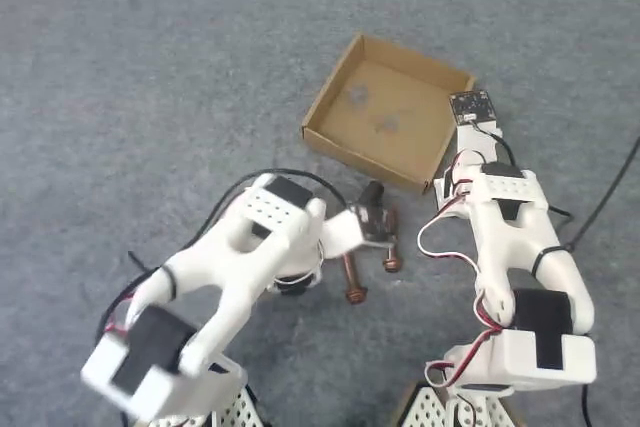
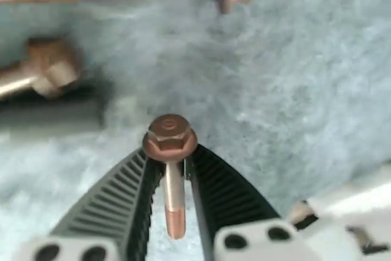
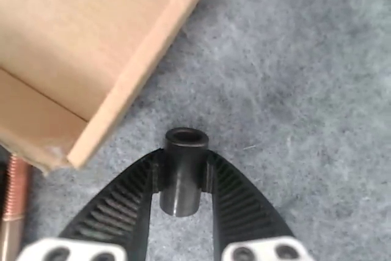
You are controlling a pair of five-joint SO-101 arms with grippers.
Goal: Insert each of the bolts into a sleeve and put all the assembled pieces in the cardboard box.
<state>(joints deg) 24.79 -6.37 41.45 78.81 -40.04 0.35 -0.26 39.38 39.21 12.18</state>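
Clamping with the left gripper (image 2: 172, 154) on a copper bolt (image 2: 174, 203), shank between the jaws, hex head poking past the tips, low over the grey carpet (image 2: 293, 90) near two loose bolts (image 1: 352, 277). Over on the right gripper (image 3: 183, 166), squeezing a black sleeve (image 3: 182, 178), bore facing outward, just beside the cardboard box (image 3: 140, 71).

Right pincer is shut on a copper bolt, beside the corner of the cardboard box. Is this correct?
No: the right pincer is shut on a black sleeve, not a copper bolt, as the right wrist view shows. It is beside the cardboard box corner.
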